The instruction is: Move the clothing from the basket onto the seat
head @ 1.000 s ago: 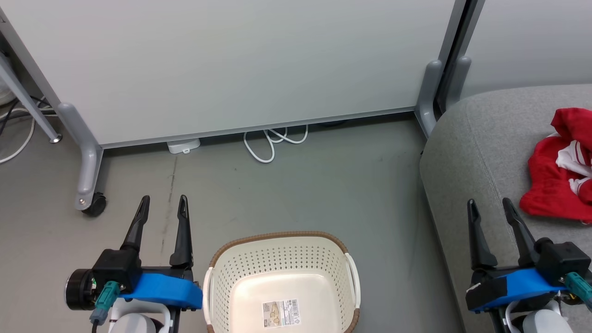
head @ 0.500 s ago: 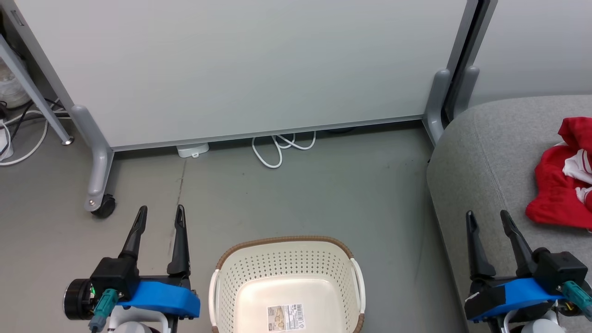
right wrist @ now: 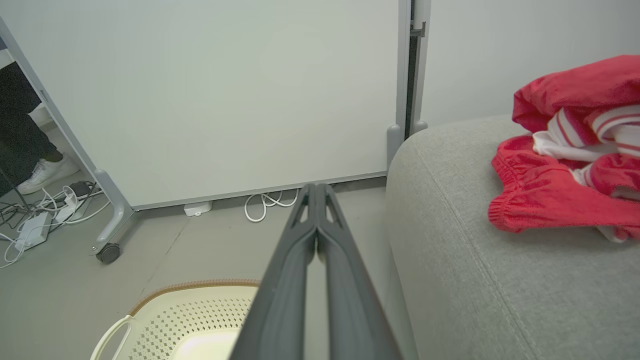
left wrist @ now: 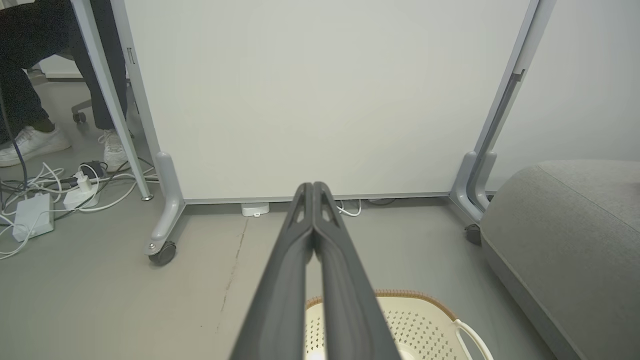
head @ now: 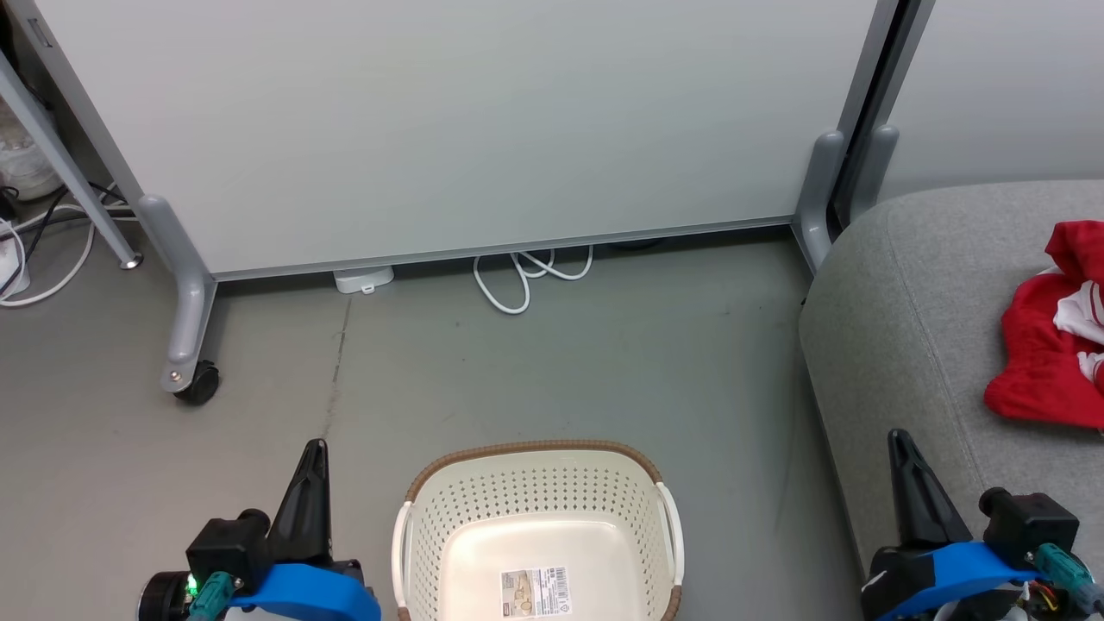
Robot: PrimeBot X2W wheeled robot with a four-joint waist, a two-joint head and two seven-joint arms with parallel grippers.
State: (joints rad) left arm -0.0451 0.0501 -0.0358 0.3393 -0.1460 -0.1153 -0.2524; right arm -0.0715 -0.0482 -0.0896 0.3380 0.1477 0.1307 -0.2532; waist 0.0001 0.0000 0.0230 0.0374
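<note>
Right gripper (head: 900, 442): shut tight, empty; clothing (head: 1035, 371) heaped forward-right of it on seat (head: 897, 302); basket (head: 535, 448) leftward, bare; left gripper (head: 315, 450) likewise shut, farther off.

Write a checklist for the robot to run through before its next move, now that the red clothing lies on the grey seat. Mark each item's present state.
1. Is the basket emptied? Ok as far as shown: its floor bears just a barcode sticker, and its near end is cut off by the frame.
2. Is the clothing on the seat? Ok: the red heap rests on the cushion.
3. Is all of the clothing supported? Cannot tell: it runs past the frame edge.
4. Is the left gripper free? Ok: shut, nothing held.
5. Is the right gripper free? Ok: shut, nothing held, apart from the clothing.
</note>
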